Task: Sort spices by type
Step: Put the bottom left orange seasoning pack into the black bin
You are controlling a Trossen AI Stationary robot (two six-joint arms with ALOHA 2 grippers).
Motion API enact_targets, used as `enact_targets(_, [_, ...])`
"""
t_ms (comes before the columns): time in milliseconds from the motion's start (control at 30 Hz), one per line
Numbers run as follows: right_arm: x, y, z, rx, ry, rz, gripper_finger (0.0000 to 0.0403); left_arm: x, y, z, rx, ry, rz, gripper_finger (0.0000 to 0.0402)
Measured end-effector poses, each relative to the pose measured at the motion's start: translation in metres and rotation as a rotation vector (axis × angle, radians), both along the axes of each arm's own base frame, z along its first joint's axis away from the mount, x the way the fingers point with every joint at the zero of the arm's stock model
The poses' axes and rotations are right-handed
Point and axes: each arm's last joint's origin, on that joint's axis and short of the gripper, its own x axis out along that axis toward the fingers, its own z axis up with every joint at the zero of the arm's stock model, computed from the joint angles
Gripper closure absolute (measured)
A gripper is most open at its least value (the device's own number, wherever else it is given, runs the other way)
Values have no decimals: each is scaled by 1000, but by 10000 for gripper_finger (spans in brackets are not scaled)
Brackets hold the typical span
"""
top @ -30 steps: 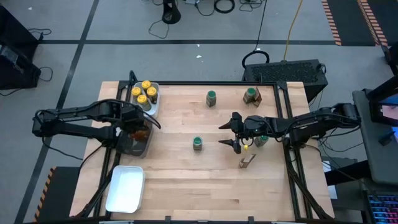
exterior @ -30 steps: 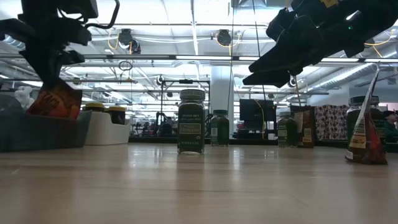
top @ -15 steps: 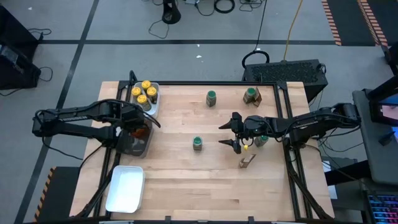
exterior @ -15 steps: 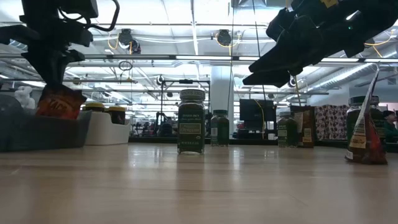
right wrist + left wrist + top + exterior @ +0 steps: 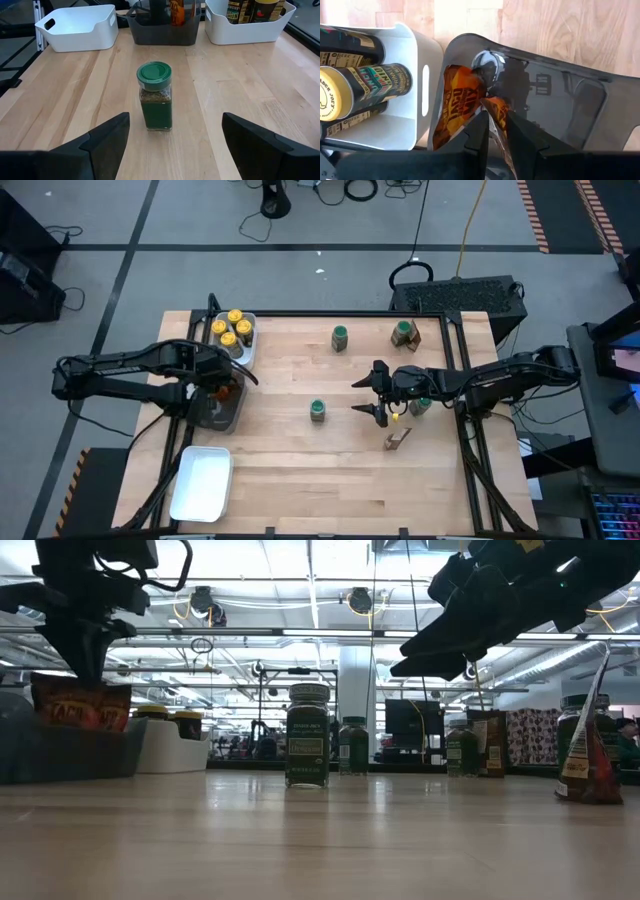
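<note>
The left gripper [image 5: 226, 388] is held over the dark grey tray [image 5: 205, 416], and an orange-brown packet [image 5: 462, 102] is seen standing inside that tray directly below and ahead of its fingers; whether the packet is pinched or already let go cannot be told, since the fingers are only slightly parted around its upper edge in the left wrist view. Just beside the tray, the yellow-lidded jars [image 5: 231, 329] are gathered in a white tray [image 5: 249, 340]. The coming move is judged to belong to the left gripper, not the right gripper [image 5: 367, 394], whose fingers are spread wide and empty above the bench [image 5: 290, 470]. A green-lidded jar [image 5: 155, 95] stands upright straight ahead of it, centred between the two fingers, its long axis vertical; it is far nearer to this arm than to the left one. Open bench lies all round that jar, so a level approach is judged unobstructed. Behind and to the sides of the right gripper are more green-lidded jars [image 5: 341, 337] and a loose packet [image 5: 397, 440], all well clear of the line of approach. An empty white tray [image 5: 201, 484] waits near the front edge, beyond the grey tray.
</note>
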Motion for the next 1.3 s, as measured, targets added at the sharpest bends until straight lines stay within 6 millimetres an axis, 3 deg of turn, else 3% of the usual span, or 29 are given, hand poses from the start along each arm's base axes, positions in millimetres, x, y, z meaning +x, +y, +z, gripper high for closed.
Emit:
enact_targets(433, [0,0,0,-3,0,1,103,0,-1,0,-20,-1,-14,345])
enact_targets(633, [0,0,0,-3,0,1,103,0,-2,0,-55,-4,-40,393])
enact_targets(1100, [0,0,0,-4,0,1,103,0,-2,0,-54,-4,-43,399])
enact_targets(1300, [0,0,0,-3,0,1,103,1,-2,5,-20,-7,-127,400])
